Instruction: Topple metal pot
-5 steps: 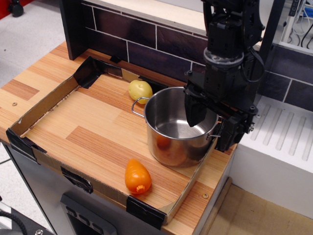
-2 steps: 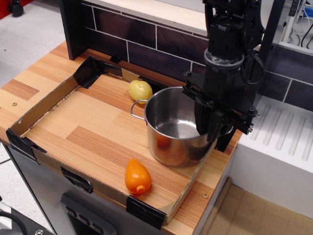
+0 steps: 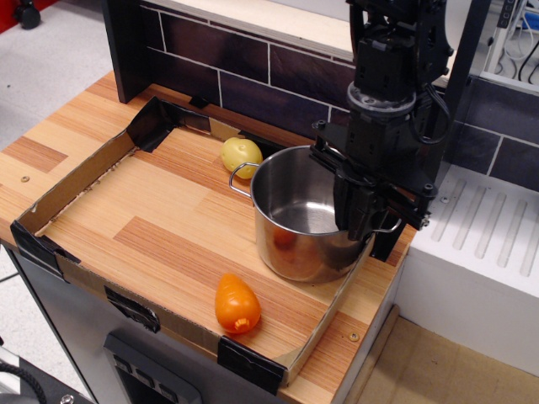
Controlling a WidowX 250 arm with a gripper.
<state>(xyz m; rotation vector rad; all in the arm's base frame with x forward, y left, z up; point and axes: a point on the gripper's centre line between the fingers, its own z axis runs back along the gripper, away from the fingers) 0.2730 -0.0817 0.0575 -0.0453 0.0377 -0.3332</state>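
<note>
The metal pot (image 3: 290,248) is large, shiny and open-topped, and stands at the right end of the cardboard tray (image 3: 80,172). A thin wire handle (image 3: 239,173) shows on its left rim. My black gripper (image 3: 360,220) comes down from above and is shut on the pot's right rim, one finger inside and one outside. The right handle sticks out to the right of the fingers. The pot seems slightly tipped, its right side raised a little.
A yellow toy vegetable (image 3: 242,153) lies just behind the pot's left side. An orange toy vegetable (image 3: 237,305) lies in front near the tray's front wall. A dark tiled wall (image 3: 236,59) runs behind. A white ribbed rack (image 3: 488,236) sits to the right.
The fingers, open astride the pot's right rim one second ago, have closed on it. The pot has since shifted slightly up and to the right.
</note>
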